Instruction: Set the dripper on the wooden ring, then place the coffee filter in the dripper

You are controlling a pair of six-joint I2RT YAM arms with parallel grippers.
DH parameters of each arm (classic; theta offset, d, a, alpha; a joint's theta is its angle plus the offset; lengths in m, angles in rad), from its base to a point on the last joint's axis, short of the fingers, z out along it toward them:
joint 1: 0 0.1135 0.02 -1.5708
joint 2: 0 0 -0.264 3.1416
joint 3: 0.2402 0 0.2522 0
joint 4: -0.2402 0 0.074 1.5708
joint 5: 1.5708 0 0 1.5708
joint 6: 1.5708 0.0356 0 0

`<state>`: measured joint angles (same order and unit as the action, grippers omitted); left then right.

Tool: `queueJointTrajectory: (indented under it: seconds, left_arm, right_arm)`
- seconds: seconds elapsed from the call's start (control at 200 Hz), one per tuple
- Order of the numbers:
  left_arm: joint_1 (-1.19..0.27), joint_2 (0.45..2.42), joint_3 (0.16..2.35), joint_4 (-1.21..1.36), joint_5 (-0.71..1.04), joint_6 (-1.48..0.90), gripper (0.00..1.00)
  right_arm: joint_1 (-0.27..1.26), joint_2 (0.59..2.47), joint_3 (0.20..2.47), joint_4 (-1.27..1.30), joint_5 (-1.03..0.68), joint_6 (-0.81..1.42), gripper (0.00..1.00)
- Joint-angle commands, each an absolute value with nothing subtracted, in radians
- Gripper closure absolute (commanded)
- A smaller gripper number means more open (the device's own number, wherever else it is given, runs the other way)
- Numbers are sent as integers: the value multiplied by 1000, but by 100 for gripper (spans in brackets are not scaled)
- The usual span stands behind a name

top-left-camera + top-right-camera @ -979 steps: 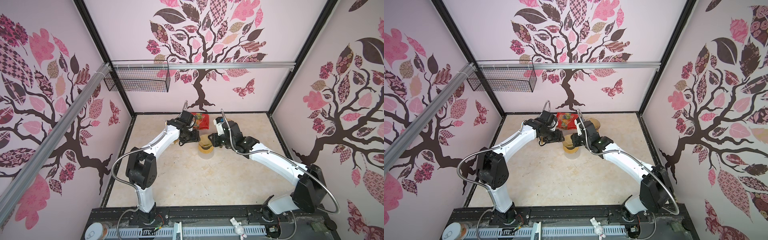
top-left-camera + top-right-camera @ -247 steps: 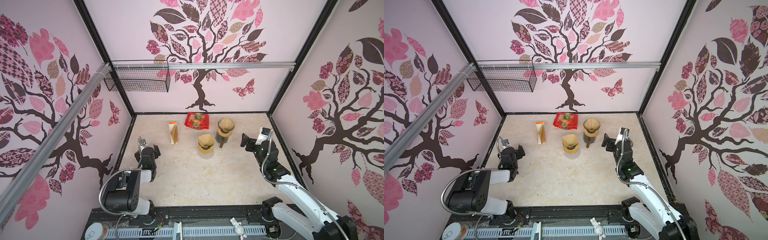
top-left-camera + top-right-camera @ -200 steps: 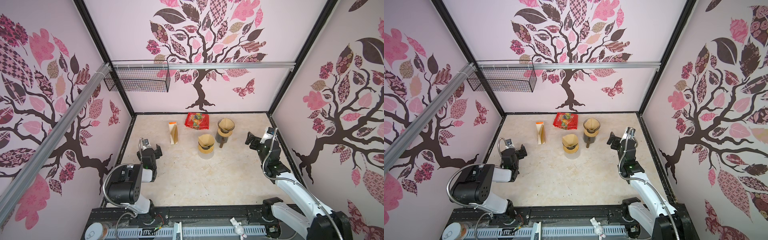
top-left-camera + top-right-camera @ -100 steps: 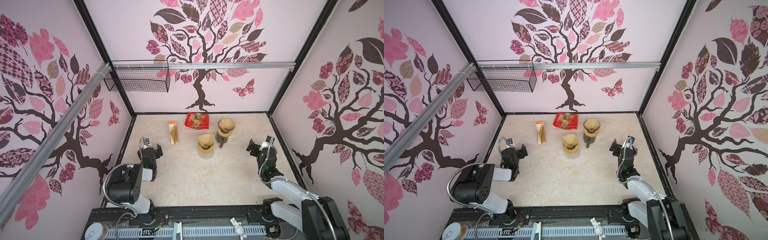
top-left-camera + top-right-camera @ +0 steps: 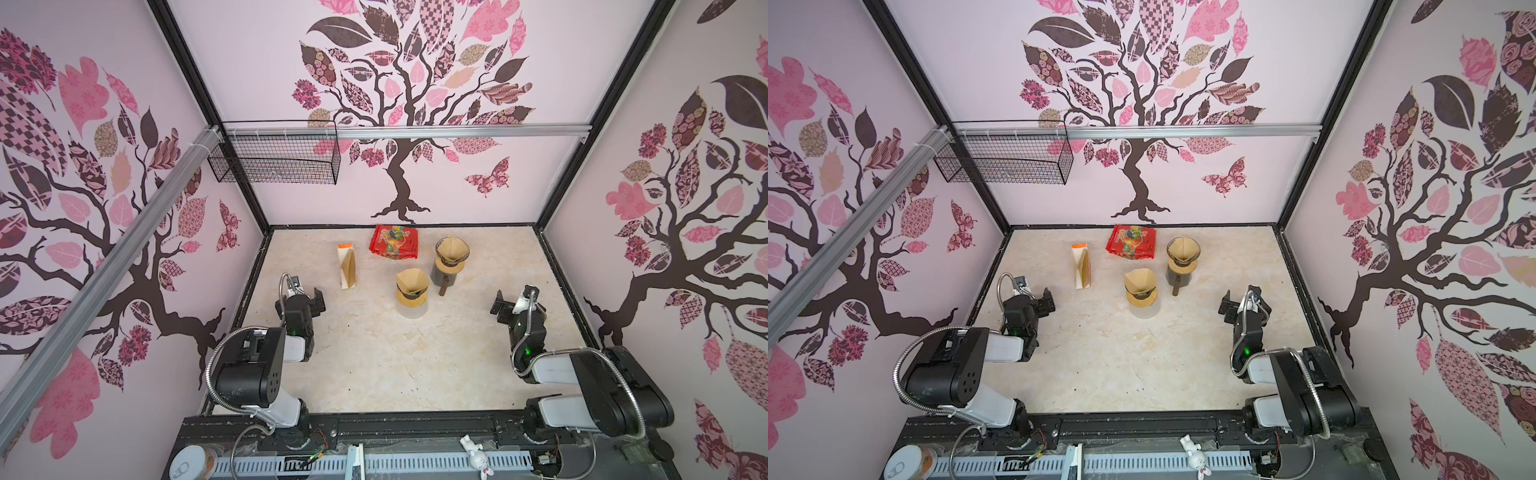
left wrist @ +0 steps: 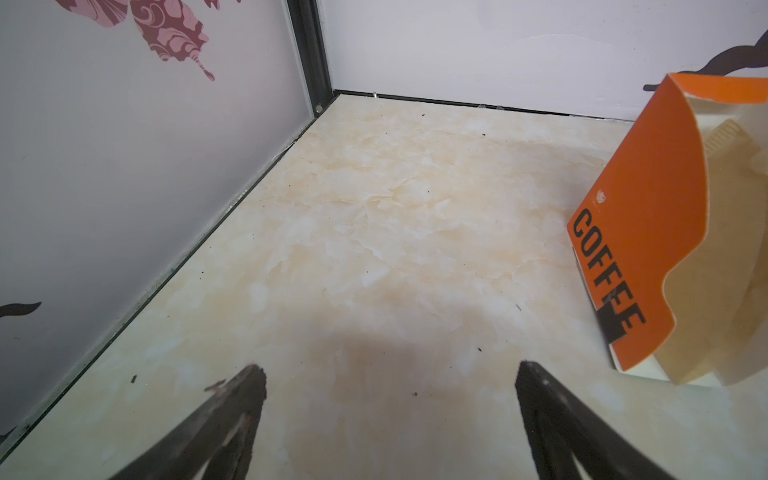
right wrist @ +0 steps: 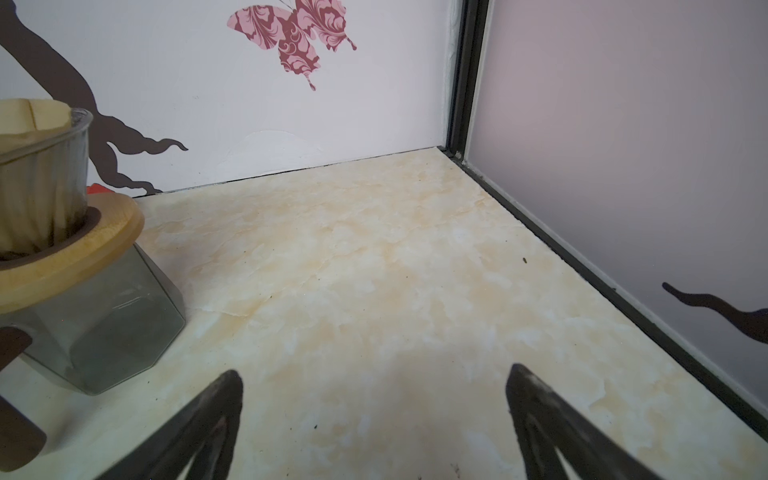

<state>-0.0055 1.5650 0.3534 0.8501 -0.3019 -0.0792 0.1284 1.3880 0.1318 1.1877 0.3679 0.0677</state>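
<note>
A brown paper coffee filter (image 5: pixel 410 279) (image 5: pixel 1140 279) sits opened in the glass dripper (image 5: pixel 411 296) (image 5: pixel 1142 296) with a wooden collar, mid-table on a clear cup. Behind it to the right, a second filter (image 5: pixel 452 248) (image 7: pixel 33 120) sits in a second dripper (image 7: pixel 41 195) on a dark glass carafe (image 7: pixel 112 316). My left gripper (image 5: pixel 305 291) (image 5: pixel 1036 297) (image 6: pixel 390 374) rests low by the left wall, open and empty. My right gripper (image 5: pixel 514 297) (image 5: pixel 1239 298) (image 7: pixel 374 378) rests low near the right wall, also open and empty.
An orange coffee filter box (image 5: pixel 347 266) (image 6: pixel 648 232) holding spare brown filters (image 6: pixel 727 249) stands just ahead of the left gripper. A red snack bag (image 5: pixel 394 242) lies by the back wall. A wire basket (image 5: pixel 274 160) hangs at the upper left.
Both grippers were at the middle dripper; now they are withdrawn to the sides. Over the last second the right arm folded back and lower; the left barely moved.
</note>
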Motion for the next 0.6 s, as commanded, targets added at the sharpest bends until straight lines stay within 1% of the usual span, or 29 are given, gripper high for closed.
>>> queueJointTrajectory:
  seconds: [0.0,0.185,0.34,0.48,0.595]
  left_arm:
    - [-8,1563,383,870,-301,-77,3]
    - [-7,1563,383,872,-300,-78,3]
    - [-5,1563,383,873,-296,-76,3]
    - [-4,1563,382,873,-295,-75,3]
    - [-5,1562,383,874,-293,-74,3]
  right_arm:
    - [122,1437,123,1354,356,38,0]
    - [121,1526,116,1462,348,25,0]
    - [122,1514,164,1338,351,37,0]
    - [121,1593,211,1358,328,13,0]
    - [120,1583,244,1279,323,21,0]
